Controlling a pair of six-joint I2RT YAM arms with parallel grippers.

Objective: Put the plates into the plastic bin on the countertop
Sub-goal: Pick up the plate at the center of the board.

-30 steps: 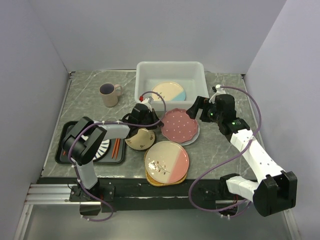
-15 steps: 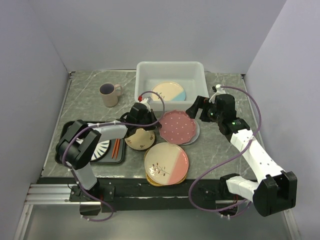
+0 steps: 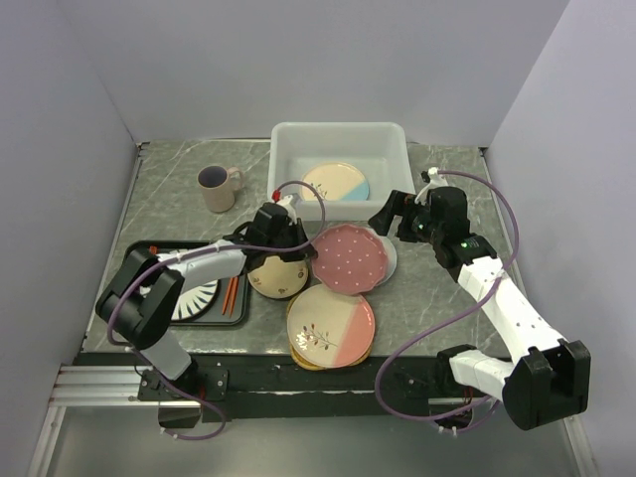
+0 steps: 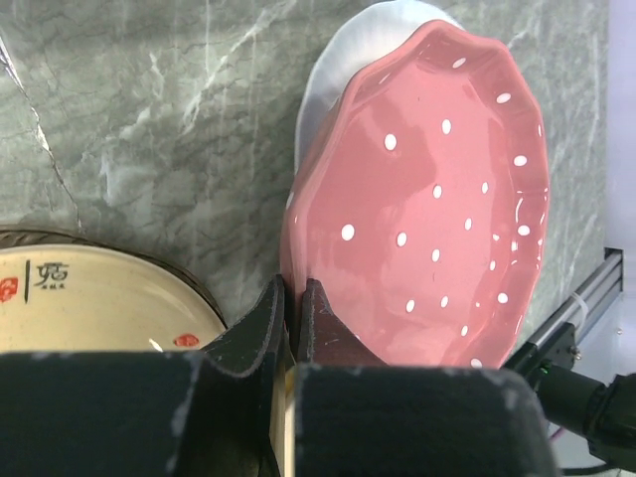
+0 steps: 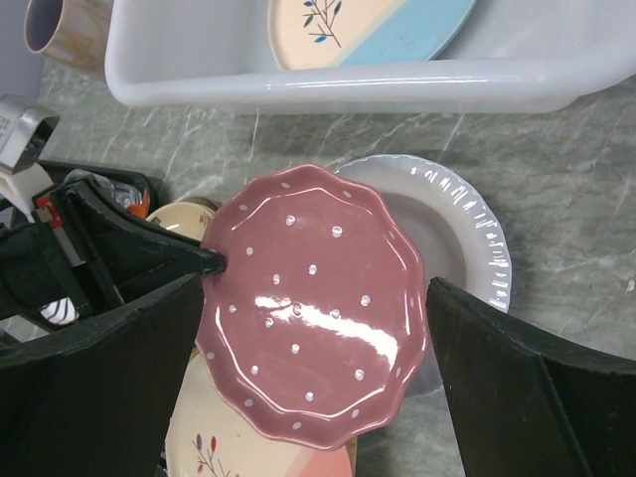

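Pink glazed ceramic with white dots: the pink dotted plate (image 4: 427, 199) sits just in front of the plastic bin (image 3: 288, 149), on the arms' side of its near wall. It is tilted, and the left gripper (image 4: 295, 298) pinches its near rim between pressed-together fingers. Its far edge lies over the white plate (image 5: 467, 238), though I cannot tell whether the two touch. The right gripper (image 3: 388, 214) hangs spread wide off the bin's near right corner, holding nothing.

Risks, as I judge them:
- The grip is one thin pinch on a slick scalloped rim, so the plate may pivot or slide out on the lift.
- Too low a carry would knock the plate against the bin's near wall.
- A dragging far edge could shove the white plate.
- The right gripper is close by (arms could foul each other).

Count:
- One bin, with one cream-and-blue plate (image 3: 338, 182) inside.
- On the desk (image 3: 169, 199) in front of the bin: one pink plate, one white plate, and one cream-and-pink plate (image 3: 331, 318) on an orange plate (image 3: 308, 360).
- Also there: one tan plate (image 3: 278, 275) with a dark rim (a separate dark plate under it? cannot tell).
- Left of the bin: one mug (image 3: 217, 187).
- Front-left of the bin: one black tray (image 3: 134, 288) with one striped dish (image 3: 199, 295) and two pairs of chopsticks (image 3: 230, 294).
- Two grippers.
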